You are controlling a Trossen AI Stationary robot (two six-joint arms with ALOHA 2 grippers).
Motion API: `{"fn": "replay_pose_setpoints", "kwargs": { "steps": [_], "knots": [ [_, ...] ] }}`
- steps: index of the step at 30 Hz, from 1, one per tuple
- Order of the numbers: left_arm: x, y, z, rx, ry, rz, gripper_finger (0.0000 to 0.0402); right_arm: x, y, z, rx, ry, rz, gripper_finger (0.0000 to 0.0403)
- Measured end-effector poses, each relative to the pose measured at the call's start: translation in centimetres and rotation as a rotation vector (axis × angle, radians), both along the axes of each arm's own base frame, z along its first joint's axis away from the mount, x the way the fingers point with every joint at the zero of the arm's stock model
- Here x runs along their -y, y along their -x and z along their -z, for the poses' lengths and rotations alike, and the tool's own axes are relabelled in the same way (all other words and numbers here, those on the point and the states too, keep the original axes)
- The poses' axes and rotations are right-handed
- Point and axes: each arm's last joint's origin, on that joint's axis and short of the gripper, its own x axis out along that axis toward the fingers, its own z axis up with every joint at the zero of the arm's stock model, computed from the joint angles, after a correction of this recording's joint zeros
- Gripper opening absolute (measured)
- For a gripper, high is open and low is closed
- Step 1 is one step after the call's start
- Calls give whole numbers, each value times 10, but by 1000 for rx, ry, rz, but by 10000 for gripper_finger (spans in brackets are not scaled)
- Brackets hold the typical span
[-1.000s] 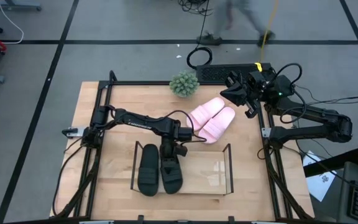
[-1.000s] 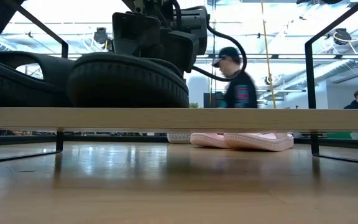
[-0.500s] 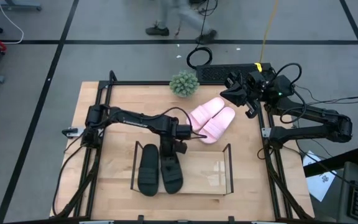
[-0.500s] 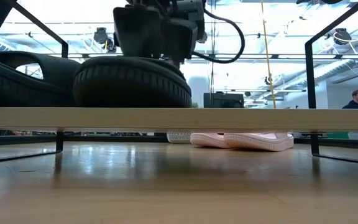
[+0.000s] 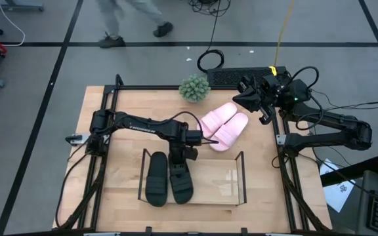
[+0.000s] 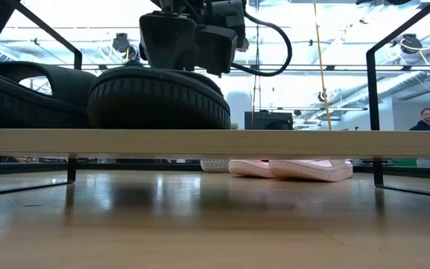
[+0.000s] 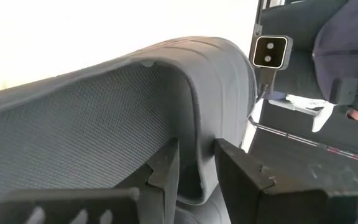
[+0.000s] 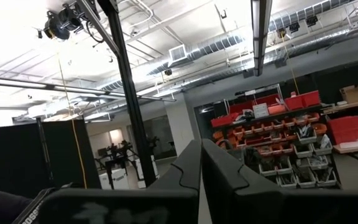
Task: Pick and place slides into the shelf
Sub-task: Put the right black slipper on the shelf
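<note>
On the shelf (image 5: pixel 236 172), at its left end, both black slides (image 5: pixel 157 180) now lie side by side. The left gripper (image 5: pixel 181 159) still pinches the second black slide's (image 5: pixel 182 184) strap between its fingers (image 7: pixel 166 169); over the last second it has only nudged it slightly. Release looks next. The pink slides (image 5: pixel 223 126) wait on the table behind the shelf. The right gripper (image 5: pixel 241 98) idles raised at the far right corner, fingers closed, empty.

Industrial lab or workshop: exposed ceiling ducts (image 8: pixel 229 43), red parts bins (image 8: pixel 291 109).
</note>
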Motion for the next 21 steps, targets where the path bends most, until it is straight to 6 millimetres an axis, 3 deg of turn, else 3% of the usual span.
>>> {"fn": "replay_pose_setpoints", "kwargs": {
  "steps": [21],
  "knots": [
    [12,1,-1,0,42,30,104,0,0,0,0,1,0,4]
  ]
}}
